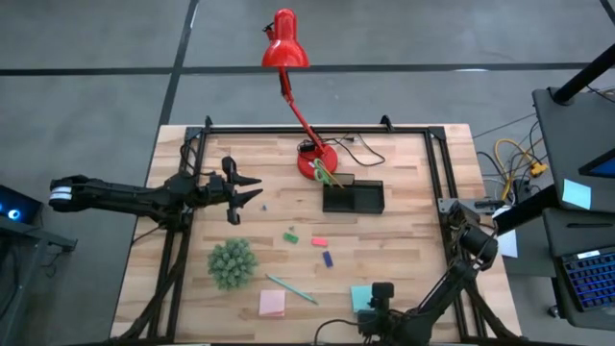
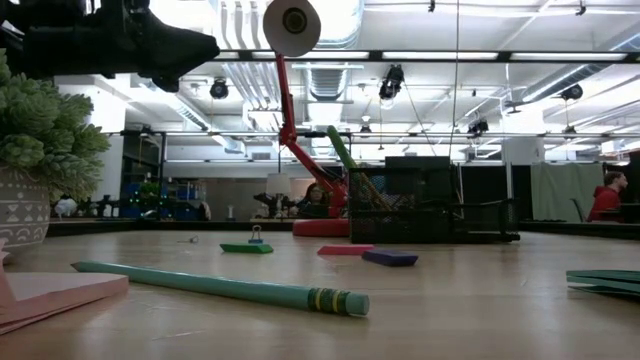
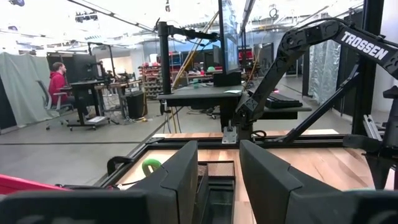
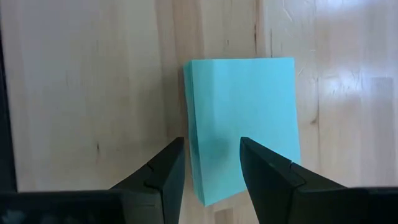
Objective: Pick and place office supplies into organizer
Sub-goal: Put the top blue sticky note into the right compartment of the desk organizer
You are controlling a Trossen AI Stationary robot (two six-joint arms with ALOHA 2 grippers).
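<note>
- The right gripper (image 4: 211, 171) hangs over the light-blue sticky pad (image 4: 244, 140), a flat paper square on the smooth wood table (image 1: 404, 240). Its two dark fingers are open and hold nothing.
- The left gripper (image 1: 252, 192) is up in the air, fingers apart and empty.
- The black organizer (image 1: 354, 197) is a small box beside the round red lamp base (image 1: 317, 160).
- The pink pad (image 1: 272, 304), thin teal pen (image 1: 292, 289) and green potted plant lie near the front.
</note>
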